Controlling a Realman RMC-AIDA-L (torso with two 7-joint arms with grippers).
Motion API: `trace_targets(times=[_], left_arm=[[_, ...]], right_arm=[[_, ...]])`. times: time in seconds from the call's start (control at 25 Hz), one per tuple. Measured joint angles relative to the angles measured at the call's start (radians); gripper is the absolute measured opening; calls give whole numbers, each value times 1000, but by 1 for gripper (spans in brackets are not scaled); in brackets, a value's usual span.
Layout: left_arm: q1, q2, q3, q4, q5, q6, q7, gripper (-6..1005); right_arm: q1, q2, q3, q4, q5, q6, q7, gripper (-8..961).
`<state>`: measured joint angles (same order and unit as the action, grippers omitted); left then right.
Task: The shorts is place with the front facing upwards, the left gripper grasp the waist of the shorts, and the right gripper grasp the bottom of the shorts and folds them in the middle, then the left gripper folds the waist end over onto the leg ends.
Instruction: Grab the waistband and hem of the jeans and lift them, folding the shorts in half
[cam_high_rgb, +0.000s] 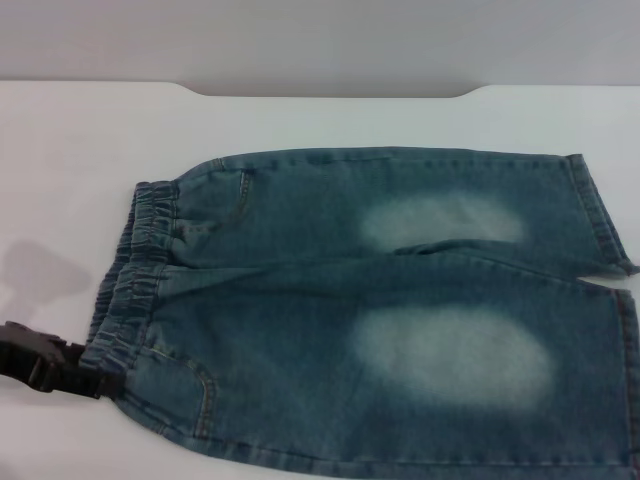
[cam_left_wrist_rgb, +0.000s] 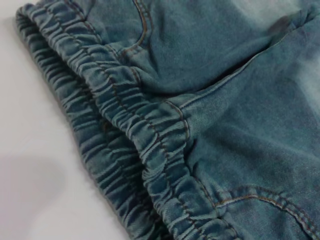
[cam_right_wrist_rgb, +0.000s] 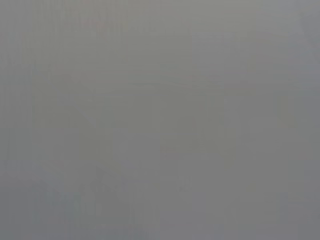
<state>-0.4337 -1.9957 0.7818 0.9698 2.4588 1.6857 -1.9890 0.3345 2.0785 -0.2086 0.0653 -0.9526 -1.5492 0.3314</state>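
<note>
The blue denim shorts (cam_high_rgb: 380, 310) lie flat on the white table (cam_high_rgb: 70, 150), front side up, with a pale faded patch on each leg. The gathered elastic waist (cam_high_rgb: 140, 255) is at the left and the bottom of the shorts (cam_high_rgb: 600, 215), the leg ends, at the right. My dark left gripper (cam_high_rgb: 85, 378) sits low at the left, right against the near corner of the waist. The left wrist view shows the gathered waist (cam_left_wrist_rgb: 125, 130) close up on the table (cam_left_wrist_rgb: 30, 150). The right gripper is out of view; its wrist view shows only plain grey.
The table's far edge (cam_high_rgb: 330, 92) runs across the back with a grey wall behind. Bare white surface lies to the left of and behind the shorts. The near leg runs off the bottom right of the head view.
</note>
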Motion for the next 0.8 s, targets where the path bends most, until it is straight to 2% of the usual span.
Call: trace_targets(times=[0.44, 0.56, 0.8], left_arm=[[-19, -8, 15, -7, 28, 11, 0, 738], [-22, -13, 22, -8, 37, 11, -1, 564], [-24, -14, 16, -5, 34, 8, 0, 524]], right_arm=[[-7, 0, 2, -2, 0, -2, 0, 536], [-7, 0, 2, -1, 0, -2, 0, 536], [-6, 0, 2, 1, 0, 0, 0, 537]])
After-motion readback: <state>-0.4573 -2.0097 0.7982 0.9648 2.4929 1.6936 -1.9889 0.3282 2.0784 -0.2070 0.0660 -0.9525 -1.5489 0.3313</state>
